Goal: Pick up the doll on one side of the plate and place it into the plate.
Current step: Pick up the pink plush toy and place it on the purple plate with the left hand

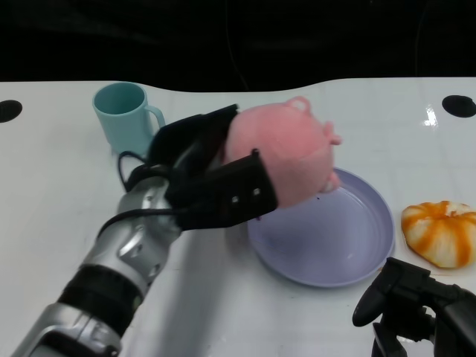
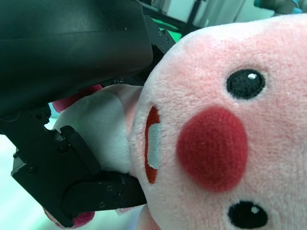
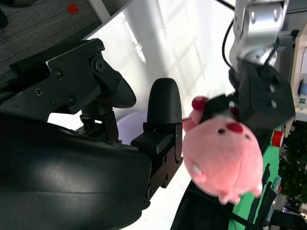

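Pink plush pig doll with a red snout and black bead eyes (image 1: 286, 152) sits clamped in the left robot hand (image 1: 212, 178), black fingers wrapped around its back and underside, lifted off the surface above the far-left rim of the round lavender plastic plate (image 1: 372, 245). In the left wrist view the doll (image 2: 216, 129) fills the frame. The right robot hand (image 1: 416, 305) is held above the table at the near right with its fingers nearly closed, holding nothing.

The glossy white tabletop (image 1: 44, 193) reflects overhead light, has two black round holes near its far corners, and ends against a dark background. A pale teal ceramic mug (image 1: 123, 115) stands behind the left robot hand, and an orange-and-white striped soft toy (image 1: 440, 232) lies just right of the plate. The right wrist view shows grey floor and a green surface beyond the tabletop. No readable writing shows anywhere.
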Available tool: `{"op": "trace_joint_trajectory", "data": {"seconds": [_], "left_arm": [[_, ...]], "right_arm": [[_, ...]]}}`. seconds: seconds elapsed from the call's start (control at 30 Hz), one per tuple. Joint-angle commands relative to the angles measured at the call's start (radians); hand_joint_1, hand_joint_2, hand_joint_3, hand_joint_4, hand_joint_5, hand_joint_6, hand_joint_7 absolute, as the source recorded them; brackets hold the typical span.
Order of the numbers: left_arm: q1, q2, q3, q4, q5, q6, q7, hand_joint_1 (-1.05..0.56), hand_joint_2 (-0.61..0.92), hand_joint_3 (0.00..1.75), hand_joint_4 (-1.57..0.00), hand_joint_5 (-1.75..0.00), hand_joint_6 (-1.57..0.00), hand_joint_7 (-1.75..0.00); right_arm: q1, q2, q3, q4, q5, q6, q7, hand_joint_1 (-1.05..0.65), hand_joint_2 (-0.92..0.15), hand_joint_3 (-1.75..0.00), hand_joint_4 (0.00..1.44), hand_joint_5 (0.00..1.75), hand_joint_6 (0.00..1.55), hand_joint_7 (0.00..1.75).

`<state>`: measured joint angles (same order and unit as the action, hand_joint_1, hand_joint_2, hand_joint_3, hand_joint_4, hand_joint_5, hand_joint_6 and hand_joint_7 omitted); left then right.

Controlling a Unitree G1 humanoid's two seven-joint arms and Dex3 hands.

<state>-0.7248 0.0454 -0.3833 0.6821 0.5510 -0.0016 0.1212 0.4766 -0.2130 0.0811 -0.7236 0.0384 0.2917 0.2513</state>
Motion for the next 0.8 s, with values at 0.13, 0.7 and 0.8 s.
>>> {"op": "trace_joint_trajectory", "data": {"seconds": [0.13,0.7,0.8], "left_arm": [[-0.081,-0.086,-0.027,0.108,0.003,0.030,0.006,-0.18,0.43,1.21,-0.95,-1.75,-0.79,-1.75],[-0.152,-0.171,-0.054,0.248,-0.031,0.034,-0.082,-0.23,0.63,0.59,-0.74,-1.64,-0.80,-0.72],[-0.145,-0.159,-0.061,0.237,-0.036,0.004,-0.127,-0.31,0.83,0.17,-0.68,-1.34,-0.77,-0.29]], "right_arm": [[0.009,-0.013,0.000,-0.005,0.006,-0.003,0.006,-0.04,-0.66,-1.11,0.58,1.75,0.48,1.55],[0.029,-0.013,0.004,-0.018,0.006,-0.010,0.006,-0.07,-0.65,-1.10,0.58,1.75,0.49,1.54],[0.029,-0.012,0.004,-0.021,0.009,-0.005,0.006,-0.07,-0.65,-1.10,0.58,1.75,0.49,1.54]]}}
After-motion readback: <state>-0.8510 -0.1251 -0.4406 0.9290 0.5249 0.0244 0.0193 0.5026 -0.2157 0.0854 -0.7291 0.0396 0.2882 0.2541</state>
